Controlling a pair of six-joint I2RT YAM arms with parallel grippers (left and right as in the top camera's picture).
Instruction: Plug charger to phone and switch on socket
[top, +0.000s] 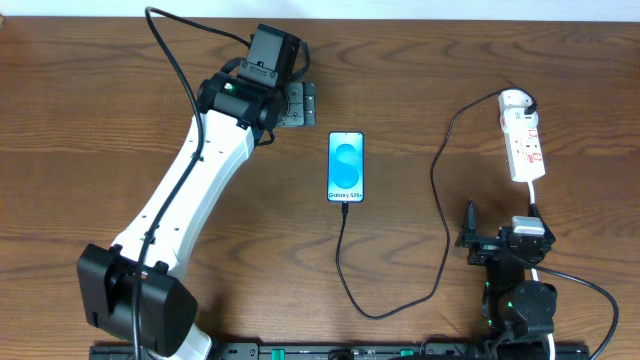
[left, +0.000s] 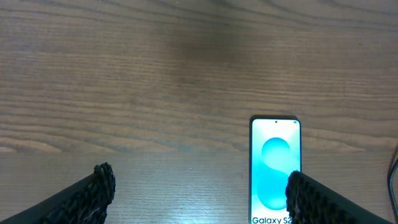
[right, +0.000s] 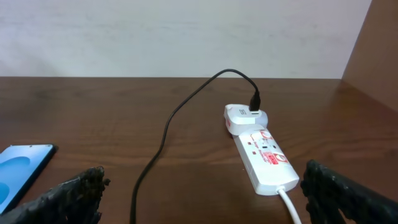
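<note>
The phone (top: 346, 166) lies flat mid-table, its light-blue screen up and reading "Galaxy S25". The black charger cable (top: 440, 200) runs from the phone's lower edge, where its tip meets the phone, loops toward the front and goes up to the far end of the white socket strip (top: 525, 140). My left gripper (top: 297, 105) is open and empty, up-left of the phone. In the left wrist view the gripper (left: 200, 186) is open, with the phone (left: 275, 168) by its right finger. My right gripper (top: 500, 222) is open and empty below the socket. The right wrist view shows the gripper (right: 204, 186), the socket (right: 264, 158), the cable (right: 165, 134) and the phone's corner (right: 22, 168).
The socket's white cord (top: 575, 285) runs past the right arm toward the front edge and also shows in the right wrist view (right: 289, 202). The left arm (top: 190, 190) stretches diagonally over the left half of the wooden table. A pale wall stands behind the table.
</note>
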